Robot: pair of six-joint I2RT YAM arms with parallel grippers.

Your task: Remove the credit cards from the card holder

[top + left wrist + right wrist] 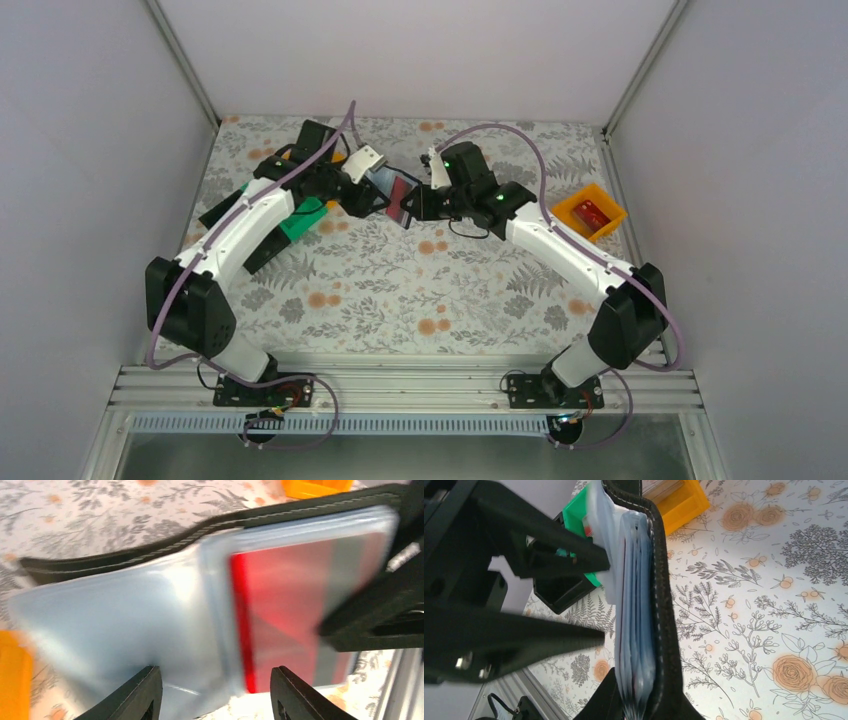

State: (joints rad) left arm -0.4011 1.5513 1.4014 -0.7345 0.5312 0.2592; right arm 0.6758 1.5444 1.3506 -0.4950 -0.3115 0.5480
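Observation:
The black card holder (386,183) hangs open above the table's back middle, between both arms. My right gripper (644,696) is shut on its lower end, one finger on the black cover (664,605), the other on the clear pockets. A red credit card (285,605) sits inside a clear pocket and shows as a red patch (400,193) from above. My left gripper (217,690) is open, its fingers (145,692) standing apart just below the pocket's edge, gripping nothing. In the right wrist view its upper finger (564,555) touches a pale sleeve.
An orange tray (575,205) at the right holds a red card (592,212). A green tray (300,218) and a black tray (262,252) lie under my left arm, with another orange tray (679,502) behind. White walls close in the sides and back.

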